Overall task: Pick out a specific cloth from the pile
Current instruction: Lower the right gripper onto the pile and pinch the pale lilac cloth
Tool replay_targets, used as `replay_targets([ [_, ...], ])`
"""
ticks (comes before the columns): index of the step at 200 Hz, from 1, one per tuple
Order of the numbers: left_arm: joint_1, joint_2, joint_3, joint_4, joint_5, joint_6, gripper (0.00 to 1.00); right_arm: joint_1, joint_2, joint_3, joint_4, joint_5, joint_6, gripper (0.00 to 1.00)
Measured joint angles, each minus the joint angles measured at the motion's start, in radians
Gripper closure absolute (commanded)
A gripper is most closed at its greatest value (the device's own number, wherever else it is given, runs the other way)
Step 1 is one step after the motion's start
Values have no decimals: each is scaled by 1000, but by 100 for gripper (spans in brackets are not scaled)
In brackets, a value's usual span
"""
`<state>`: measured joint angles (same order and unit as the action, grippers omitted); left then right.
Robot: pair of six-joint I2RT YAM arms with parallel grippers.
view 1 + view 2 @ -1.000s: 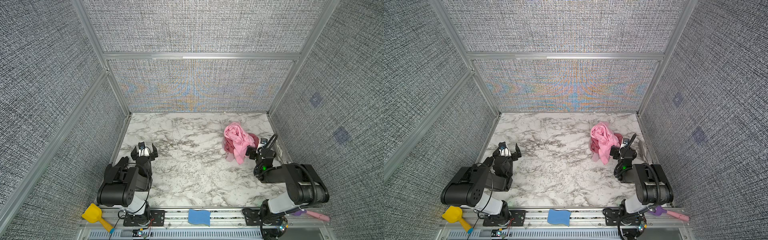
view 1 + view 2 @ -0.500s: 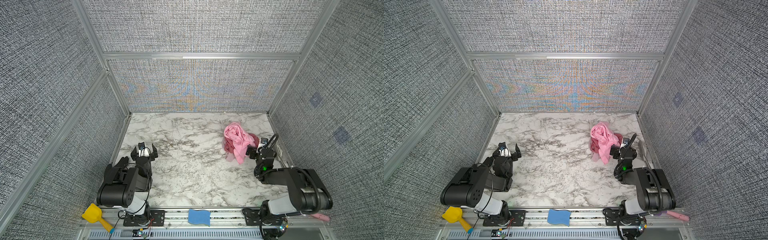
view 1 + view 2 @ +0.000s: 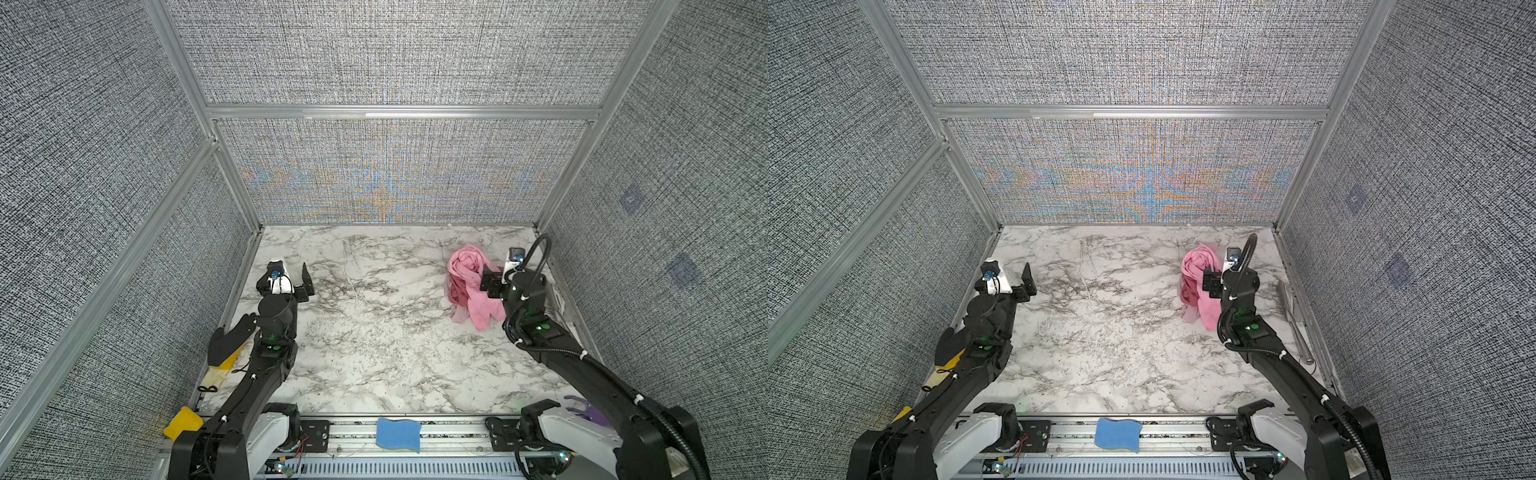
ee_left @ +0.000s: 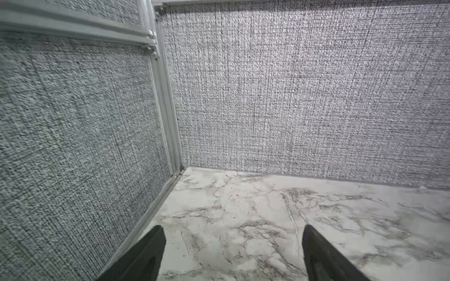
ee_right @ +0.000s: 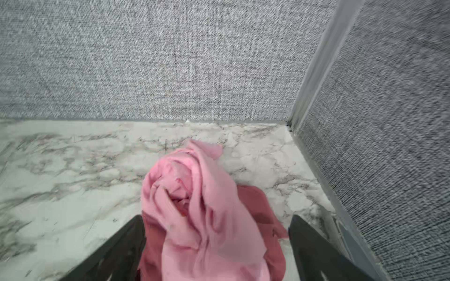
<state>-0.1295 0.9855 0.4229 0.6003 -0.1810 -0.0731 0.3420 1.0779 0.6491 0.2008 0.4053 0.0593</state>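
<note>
Right wrist view shows the right end effector (image 5: 218,220) high over the pile (image 5: 185,185), jaws spread wide, one finger on either side of the heap and pinching nothing that I can make out. Between the fingers lie only the bright pink cloth (image 5: 209,243) and the dark rose-red cloth (image 5: 255,206) under it.

The cloth (image 3: 458,316), palest of the three, peeks out in both top views at the pile's near corner, on the side facing the left arm, mostly buried. From the right end effector it therefore lies back toward the robot and inward, not between the jaws as they stand. The pile's long axis runs from the back wall toward the robot, roughly in line with the right arm's reach.

The left end effector (image 4: 233,230), jaws also spread and empty, hovers over bare worktop (image 3: 374,332) well apart from the pile, so the right arm is far nearer. No container shows on the worktop.
</note>
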Motion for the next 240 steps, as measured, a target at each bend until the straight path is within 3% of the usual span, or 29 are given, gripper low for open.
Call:
replay_targets([
  [45,-58,21,93,-265,91,-151,11,137,113,68,-265,-55,117,32],
  [87,-104,23,92,-372,157,-227,11,177,235,62,-351,-116,203,49],
  [118,-110,39,87,-386,184,-245,11,179,334,88,-351,-132,240,50],
  [166,-110,57,88,-384,212,-254,10,180,444,130,-345,-127,280,63],
  [240,-110,30,72,-363,225,-251,9,175,541,190,-354,-95,322,63],
])
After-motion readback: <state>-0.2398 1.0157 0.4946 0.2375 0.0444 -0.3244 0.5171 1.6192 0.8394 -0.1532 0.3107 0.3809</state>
